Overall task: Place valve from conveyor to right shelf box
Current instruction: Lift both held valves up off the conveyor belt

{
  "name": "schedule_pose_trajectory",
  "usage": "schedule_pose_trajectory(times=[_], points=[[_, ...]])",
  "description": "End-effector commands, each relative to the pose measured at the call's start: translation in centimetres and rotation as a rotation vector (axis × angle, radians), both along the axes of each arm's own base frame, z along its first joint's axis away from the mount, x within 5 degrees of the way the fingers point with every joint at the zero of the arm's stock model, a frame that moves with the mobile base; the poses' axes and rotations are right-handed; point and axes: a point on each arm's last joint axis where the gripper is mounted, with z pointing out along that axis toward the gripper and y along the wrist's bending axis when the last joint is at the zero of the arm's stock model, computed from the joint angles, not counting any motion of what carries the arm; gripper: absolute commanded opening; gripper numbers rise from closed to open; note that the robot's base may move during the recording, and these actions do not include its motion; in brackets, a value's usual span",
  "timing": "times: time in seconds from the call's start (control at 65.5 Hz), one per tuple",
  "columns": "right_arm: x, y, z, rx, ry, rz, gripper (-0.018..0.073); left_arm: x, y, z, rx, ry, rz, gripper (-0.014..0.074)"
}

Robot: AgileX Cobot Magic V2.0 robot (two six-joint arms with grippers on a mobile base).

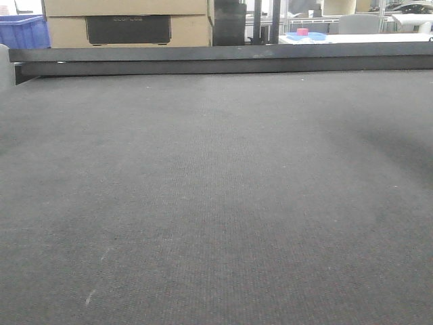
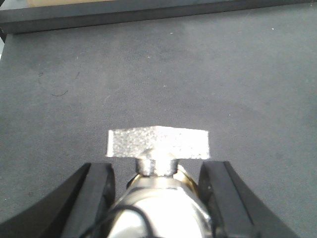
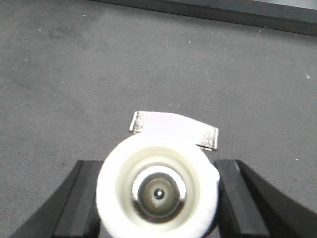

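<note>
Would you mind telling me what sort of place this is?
Probably a factory or warehouse floor: a wide grey conveyor belt with a black rail, cardboard boxes and a blue crate behind it.

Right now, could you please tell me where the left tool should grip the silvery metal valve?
Grip the silvery metal valve across its rounded body, behind the narrow neck, one finger each side; its flat handle points forward, clear of the left tool.

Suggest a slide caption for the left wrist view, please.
Black fingers of the left gripper flank the silvery valve, flat handle forward, against the dark grey conveyor.
</note>
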Motion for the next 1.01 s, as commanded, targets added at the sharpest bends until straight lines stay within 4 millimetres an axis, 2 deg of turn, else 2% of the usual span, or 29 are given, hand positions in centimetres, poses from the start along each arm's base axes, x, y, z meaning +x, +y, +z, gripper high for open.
schedule_pose_trajectory(times=[0.0,0.992], points=[[-0.29,-0.16,1.55,0.009,-0.105,-0.009,-0.0153,-0.12,-0.14,0.81,-0.013,-0.064,-0.001,-0.0111],[-0.29,-0.16,1.55,0.009,-0.105,-0.009,-0.0153,-0.12,-0.14,0.81,-0.013,-0.064,-0.001,-0.0111]])
